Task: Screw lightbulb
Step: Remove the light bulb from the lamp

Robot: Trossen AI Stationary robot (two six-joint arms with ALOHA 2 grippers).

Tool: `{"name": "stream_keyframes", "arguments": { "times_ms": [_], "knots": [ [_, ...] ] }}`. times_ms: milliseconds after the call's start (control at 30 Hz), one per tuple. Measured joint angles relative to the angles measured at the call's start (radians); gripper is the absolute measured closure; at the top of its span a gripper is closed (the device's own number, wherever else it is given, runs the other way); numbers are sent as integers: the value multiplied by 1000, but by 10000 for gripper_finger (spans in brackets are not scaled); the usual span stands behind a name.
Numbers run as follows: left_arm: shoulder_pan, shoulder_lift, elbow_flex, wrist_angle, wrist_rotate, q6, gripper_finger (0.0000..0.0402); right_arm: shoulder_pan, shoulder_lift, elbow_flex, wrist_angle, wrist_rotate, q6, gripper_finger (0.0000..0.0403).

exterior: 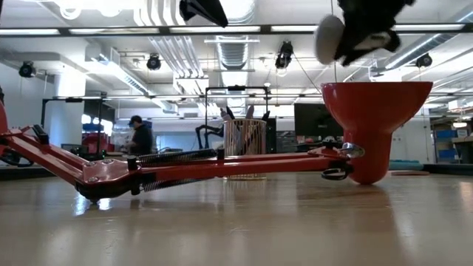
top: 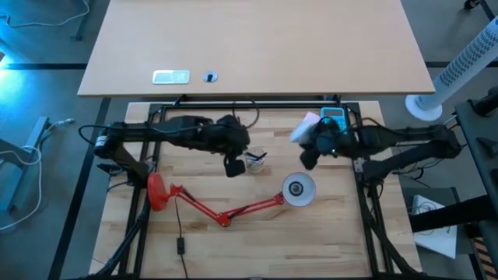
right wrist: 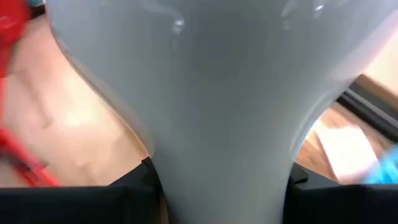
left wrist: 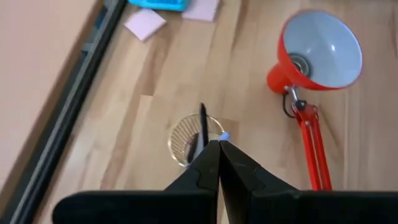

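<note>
A wooden desk [top: 327,233] carries a red desk lamp [top: 226,208] lying folded flat, its jointed arm stretched across the boards and its cone shade [top: 299,189] turned mouth-up. Above the shade's far side, the right gripper [top: 310,152] hangs in the air with its fingers [right wrist: 124,186] clamped around the narrow neck of the white lightbulb [right wrist: 211,93], the rounded dome pointing away from the wrist; from desk level the bulb [exterior: 330,38] shows just above and a little to one side of the shade's rim [exterior: 377,86], not touching it. The left gripper [top: 233,166] waits over the middle of the desk, fingers [left wrist: 205,171] pressed together on nothing, above and just to the left of a small clear cup [left wrist: 194,138] that holds a dark stick-like item. Pink sticky notes [left wrist: 144,23] lie near the desk's far edge. In the room beyond, a person [exterior: 138,135] stands among the workstations.
</note>
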Motion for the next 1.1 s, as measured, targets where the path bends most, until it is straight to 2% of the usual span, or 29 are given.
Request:
{"name": "stream_keyframes", "arguments": {
  "times_ms": [100,300,433,567,800,1100],
  "knots": [
    [0,-28,-24,6,-38,-22,401,-28,-69,-82,-28,-1,132,256],
    [0,-45,-93,31,-45,-66,401,-23,-167,-287,-50,-25,437,264],
    [0,-44,-152,114,-35,-76,401,-23,-170,-398,-53,-30,607,263],
    [-1,-44,-195,184,12,-105,401,-23,-156,-489,-53,-90,744,261],
    [-2,-44,-194,185,18,-107,401,-23,-138,-576,-43,-191,780,267],
    [-1,-45,-162,185,18,-94,401,-23,-57,-611,-33,-264,775,243]
  ]
}}
